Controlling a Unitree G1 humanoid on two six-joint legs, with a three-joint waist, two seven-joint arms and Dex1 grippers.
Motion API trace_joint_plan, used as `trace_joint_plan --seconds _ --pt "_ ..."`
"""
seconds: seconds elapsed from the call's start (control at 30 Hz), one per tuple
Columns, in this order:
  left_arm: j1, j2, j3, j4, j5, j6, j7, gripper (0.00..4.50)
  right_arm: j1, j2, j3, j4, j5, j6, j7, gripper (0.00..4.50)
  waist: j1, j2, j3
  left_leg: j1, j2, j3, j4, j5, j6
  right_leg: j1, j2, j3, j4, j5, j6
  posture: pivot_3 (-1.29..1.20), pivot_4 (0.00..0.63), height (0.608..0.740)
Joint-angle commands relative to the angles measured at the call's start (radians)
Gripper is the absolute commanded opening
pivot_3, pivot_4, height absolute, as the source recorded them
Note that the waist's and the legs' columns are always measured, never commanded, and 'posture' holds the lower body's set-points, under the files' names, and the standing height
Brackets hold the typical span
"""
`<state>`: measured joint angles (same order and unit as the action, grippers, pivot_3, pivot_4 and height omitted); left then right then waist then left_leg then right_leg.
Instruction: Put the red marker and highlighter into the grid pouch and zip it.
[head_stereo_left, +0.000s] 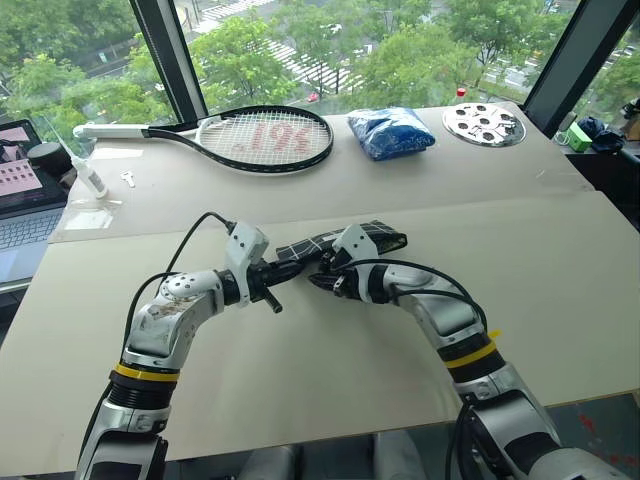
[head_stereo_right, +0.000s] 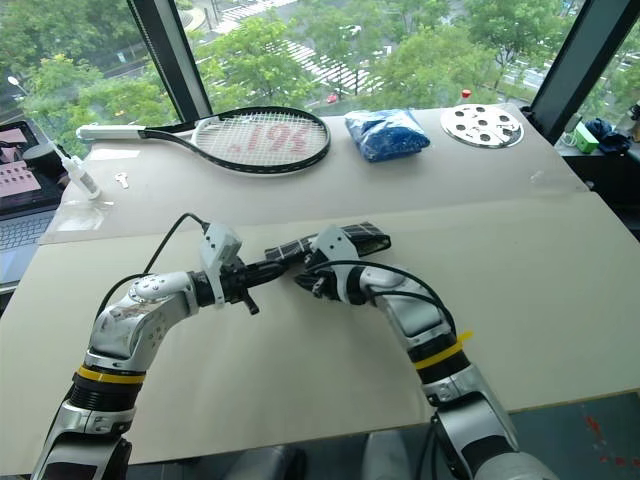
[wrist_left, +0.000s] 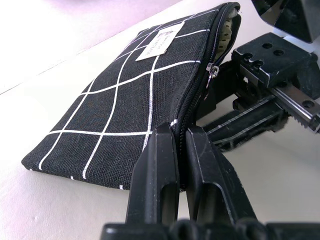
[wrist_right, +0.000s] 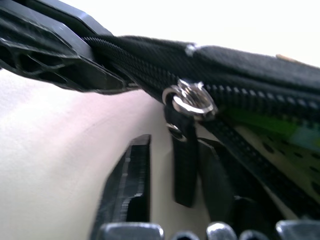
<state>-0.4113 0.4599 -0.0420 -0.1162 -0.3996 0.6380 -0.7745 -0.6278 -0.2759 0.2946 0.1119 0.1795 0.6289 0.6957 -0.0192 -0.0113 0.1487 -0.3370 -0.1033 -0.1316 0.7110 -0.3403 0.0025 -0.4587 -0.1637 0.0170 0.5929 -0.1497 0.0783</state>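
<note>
Tabletop, left jaws (wrist_left: 181, 165) clamped on grid pouch (wrist_left: 125, 105); right jaws' (wrist_right: 170, 200) state unclear

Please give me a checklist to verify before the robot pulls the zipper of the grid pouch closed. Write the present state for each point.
1. Left gripper holds the grid pouch at its zipper edge: ok, fingers shut on the fabric.
2. Zipper pull hangs between the right gripper fingers: ok.
3. Right gripper clamps firmly on the pull: cannot tell; a gap shows on one side.
4. Zipper shut: not ok, the part past the slider gapes.
5. Highlighter inside: ok; something green shows in the opening.
6. Red marker inside: cannot tell.
</note>
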Motion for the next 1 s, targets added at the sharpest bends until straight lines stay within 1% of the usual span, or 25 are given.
trace_joint_plan --seconds 0.03,0.13,0.23,0.3,0.37,0.43,0.5,0.57,0.63,0.7,0.73,0.83,0.87,0.9,0.97,1.0 --pt "0.004 0.008 0.024 -0.042 -0.022 -0.001 0.002 0.0 -0.014 -0.029 -0.04 -0.04 0.014 -0.015 0.026 0.08 0.0 0.0 0.0 0.0 0.0 0.0 0.0 0.0 0.0 0.0 0.0 0.0 0.0 0.0 0.0 0.0 0.15 0.74" --pt "0.004 0.007 0.022 -0.04 -0.02 -0.004 0.001 0.0 0.001 -0.067 -0.065 -0.068 0.026 -0.002 0.045 0.08 0.0 0.0 0.0 0.0 0.0 0.0 0.0 0.0 0.0 0.0 0.0 0.0 0.0 0.0 0.0 0.0 0.15 0.74" --pt "-0.002 0.002 0.016 -0.035 -0.018 -0.011 -0.002 0.0 0.032 -0.132 -0.116 -0.104 0.038 0.022 0.059 0.08 0.002 0.0 0.0 0.0 0.0 0.0 0.0 0.0 0.0 0.0 0.0 0.0 0.0 0.0 0.0 0.0 0.15 0.74" --pt "-0.004 0.001 0.014 -0.034 -0.019 -0.014 -0.007 0.0 0.069 -0.201 -0.147 -0.142 0.05 0.043 0.082 0.08 0.006 0.0 0.0 0.0 0.0 0.0 0.0 0.0 0.0 0.0 0.0 0.0 0.0 0.0 0.0 0.0 0.15 0.74" --pt "-0.007 0.001 0.013 -0.031 -0.018 -0.016 -0.011 0.0 0.11 -0.292 -0.195 -0.159 0.053 0.034 0.108 0.08 0.009 0.0 0.0 -0.001 -0.001 0.0 0.0 0.0 0.0 0.0 0.0 0.0 0.0 0.0 0.0 0.0 0.15 0.74" --pt "-0.008 0.003 0.008 -0.025 -0.014 -0.024 -0.018 0.0 0.137 -0.372 -0.244 -0.142 0.05 0.012 0.124 0.08 0.01 0.0 0.0 -0.001 -0.001 0.001 0.0 0.0 0.0 0.0 -0.001 0.0 -0.001 0.0 0.0 0.0 0.15 0.74" --pt "-0.007 0.002 0.003 -0.014 -0.006 -0.038 -0.026 0.0 0.151 -0.437 -0.27 -0.089 0.009 -0.052 0.103 0.08 0.008 0.0 0.0 -0.001 -0.001 0.003 0.0 0.0 0.0 0.001 -0.001 0.0 -0.001 0.0 0.0 0.0 0.15 0.74" --pt "-0.008 0.0 -0.001 -0.002 -0.001 -0.047 -0.032 0.0 0.159 -0.467 -0.284 -0.047 -0.007 -0.093 0.095 0.08 0.002 0.0 0.0 0.0 0.0 0.005 0.0 0.0 0.0 0.001 0.0 0.0 -0.001 0.0 0.0 0.0 0.15 0.74" --pt "-0.011 -0.003 -0.007 0.006 0.0 -0.059 -0.038 0.0 0.164 -0.459 -0.297 -0.041 0.004 -0.129 0.09 0.08 -0.004 -0.001 0.0 0.001 0.001 0.007 -0.001 0.0 0.0 0.001 0.0 0.0 -0.001 0.0 0.0 0.0 0.15 0.74" --pt "-0.017 -0.01 -0.01 0.015 -0.001 -0.078 -0.048 0.0 0.16 -0.437 -0.309 -0.035 0.027 -0.131 0.09 0.69 -0.004 -0.001 0.0 0.001 0.002 0.009 -0.001 0.0 0.0 0.001 0.001 0.0 -0.001 0.0 0.0 0.0 0.15 0.74" --pt "-0.019 -0.012 -0.013 0.02 0.001 -0.089 -0.052 0.0 0.161 -0.431 -0.312 -0.042 0.041 -0.129 0.102 0.82 -0.002 -0.001 0.0 0.0 0.002 0.009 -0.001 0.0 0.0 0.001 0.001 0.0 -0.001 0.0 0.0 0.0 0.15 0.74" --pt "-0.011 -0.011 -0.051 0.056 0.046 -0.163 -0.07 0.0 0.193 -0.438 -0.302 -0.091 0.075 -0.107 0.158 1.92 0.005 -0.001 0.0 0.0 0.001 0.009 0.0 0.0 0.0 0.001 0.0 0.0 -0.001 0.0 0.0 0.0 0.15 0.74" --pt "-0.008 -0.016 -0.058 0.067 0.051 -0.177 -0.075 0.0 0.206 -0.443 -0.311 -0.099 0.094 -0.089 0.174 2.22 0.008 -0.001 0.0 0.0 0.001 0.009 0.0 0.0 0.0 0.001 0.0 0.0 -0.001 0.0 0.0 0.0 0.15 0.74" --pt "-0.008 -0.022 -0.061 0.074 0.052 -0.187 -0.079 0.0 0.221 -0.454 -0.325 -0.106 0.123 -0.061 0.203 2.69 0.009 -0.001 0.0 0.0 0.001 0.009 0.0 0.0 0.0 0.001 0.0 0.0 -0.002 0.0 0.0 0.0 0.15 0.74" --pt "-0.009 -0.033 -0.066 0.08 0.049 -0.203 -0.089 0.0 0.257 -0.497 -0.369 -0.125 0.191 -0.01 0.275 3.25 0.016 -0.001 0.0 0.0 0.001 0.009 0.0 0.0 0.0 0.001 0.0 0.0 -0.002 0.0 0.0 0.0 0.15 0.74" --pt "-0.012 -0.037 -0.069 0.081 0.048 -0.209 -0.096 0.0 0.273 -0.523 -0.396 -0.131 0.223 0.012 0.305 3.25 0.019 -0.001 0.001 -0.001 0.0 0.008 0.0 0.0 0.001 0.001 -0.001 0.0 -0.002 0.001 0.0 0.0 0.15 0.74"
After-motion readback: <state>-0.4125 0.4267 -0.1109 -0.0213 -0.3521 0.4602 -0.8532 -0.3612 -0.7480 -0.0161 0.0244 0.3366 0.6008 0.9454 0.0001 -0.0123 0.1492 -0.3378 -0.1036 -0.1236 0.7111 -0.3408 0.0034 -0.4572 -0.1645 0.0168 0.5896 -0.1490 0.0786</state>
